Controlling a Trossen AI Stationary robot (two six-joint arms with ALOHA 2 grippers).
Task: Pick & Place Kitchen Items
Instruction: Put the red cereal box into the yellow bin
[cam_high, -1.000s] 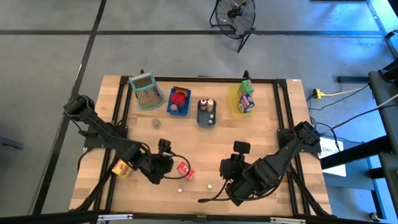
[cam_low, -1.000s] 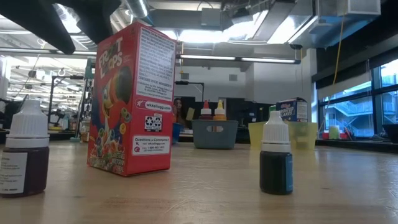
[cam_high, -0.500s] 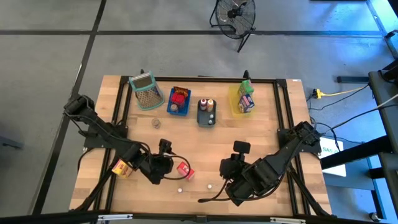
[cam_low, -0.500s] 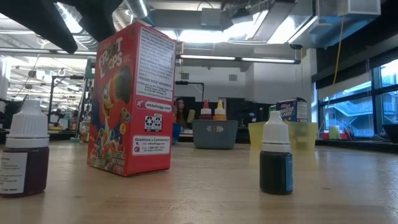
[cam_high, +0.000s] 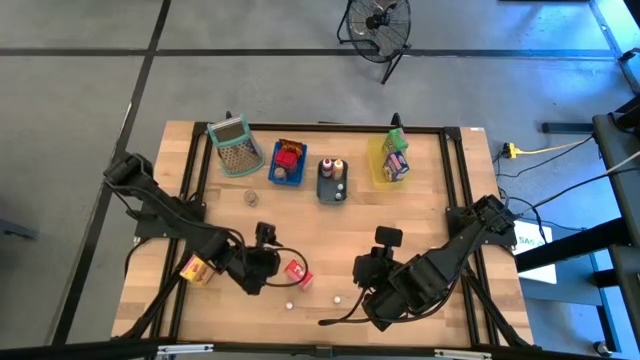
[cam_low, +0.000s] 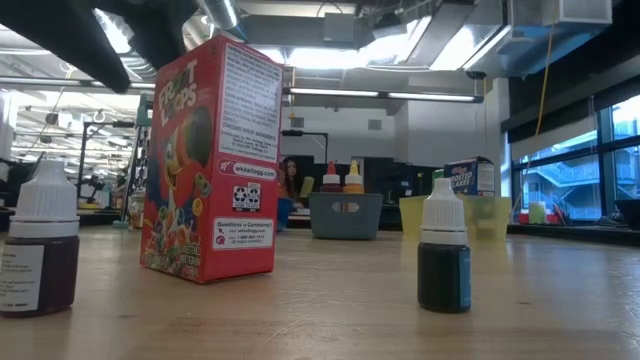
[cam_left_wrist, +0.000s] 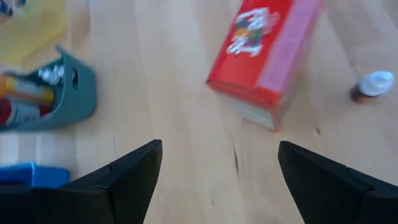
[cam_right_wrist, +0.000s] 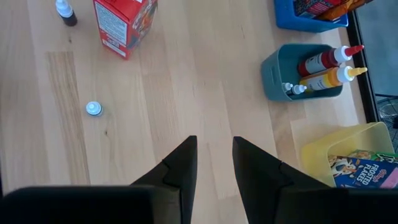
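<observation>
table (cam_high: 420, 235): wooden | on it: red carton (cam_high: 296, 273); trays (cam_high: 333, 190); basket (cam_high: 234, 146); bottles (cam_high: 337, 298)

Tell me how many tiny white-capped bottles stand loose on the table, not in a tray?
2 for sure: one bottle beside the red cereal box, another bottle farther off toward the right arm. More may be hidden by the arms.

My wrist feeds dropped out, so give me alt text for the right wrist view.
The right tool, its fingers slightly apart and empty, points across bare wood table. Beyond it stand a red cereal carton, two small white-capped bottles, a grey tray of sauce bottles and a yellow tray holding a blue cereal box.
</observation>
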